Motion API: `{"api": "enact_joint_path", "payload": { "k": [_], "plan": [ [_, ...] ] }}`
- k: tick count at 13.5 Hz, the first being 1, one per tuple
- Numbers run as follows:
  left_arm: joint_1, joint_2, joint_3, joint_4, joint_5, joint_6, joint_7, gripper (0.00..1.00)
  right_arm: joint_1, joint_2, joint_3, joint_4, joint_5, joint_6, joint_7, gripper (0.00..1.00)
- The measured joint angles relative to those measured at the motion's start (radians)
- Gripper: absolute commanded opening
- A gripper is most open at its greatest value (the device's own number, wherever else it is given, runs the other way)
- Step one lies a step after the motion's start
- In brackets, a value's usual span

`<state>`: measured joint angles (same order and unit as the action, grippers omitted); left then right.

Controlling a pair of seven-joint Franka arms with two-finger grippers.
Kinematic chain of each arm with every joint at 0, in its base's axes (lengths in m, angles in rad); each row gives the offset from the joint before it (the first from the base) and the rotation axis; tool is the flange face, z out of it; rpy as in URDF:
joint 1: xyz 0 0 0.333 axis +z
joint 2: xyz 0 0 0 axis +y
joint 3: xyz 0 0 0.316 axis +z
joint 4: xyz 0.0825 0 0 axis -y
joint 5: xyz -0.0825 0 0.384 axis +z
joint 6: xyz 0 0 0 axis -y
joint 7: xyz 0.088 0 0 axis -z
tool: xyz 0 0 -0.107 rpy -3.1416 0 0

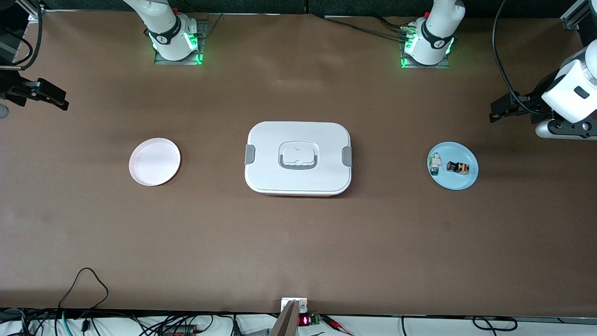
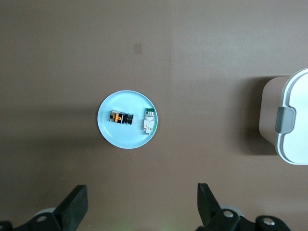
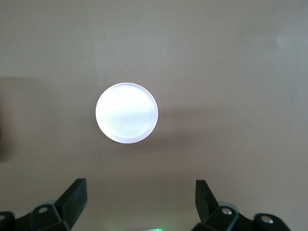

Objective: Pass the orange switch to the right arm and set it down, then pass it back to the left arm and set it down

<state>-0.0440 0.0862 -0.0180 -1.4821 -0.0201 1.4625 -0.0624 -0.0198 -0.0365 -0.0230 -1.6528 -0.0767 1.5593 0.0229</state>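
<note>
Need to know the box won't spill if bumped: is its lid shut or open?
Shut: the lid lies flat on the box, with both grey side clips down against its ends.

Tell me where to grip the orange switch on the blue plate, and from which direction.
Come straight down with the left tool, open now. The switch lies on its side on the blue plate; probably close across its narrow black body. The white part beside it looks apart.

Robot lab, two bolted arm bases (image 1: 177,39) on a brown table (image 1: 298,242), loose cables (image 1: 84,298) along its edge
</note>
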Motion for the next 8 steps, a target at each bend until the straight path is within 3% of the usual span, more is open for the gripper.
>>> {"api": "enact_joint_path", "payload": {
  "k": [8],
  "plan": [
    [0.005, 0.008, 0.005, 0.016, 0.005, -0.048, 0.026, 1.00, 0.000, 0.000, 0.000, 0.000, 0.000, 0.000, 0.000, 1.00]
  ]
}}
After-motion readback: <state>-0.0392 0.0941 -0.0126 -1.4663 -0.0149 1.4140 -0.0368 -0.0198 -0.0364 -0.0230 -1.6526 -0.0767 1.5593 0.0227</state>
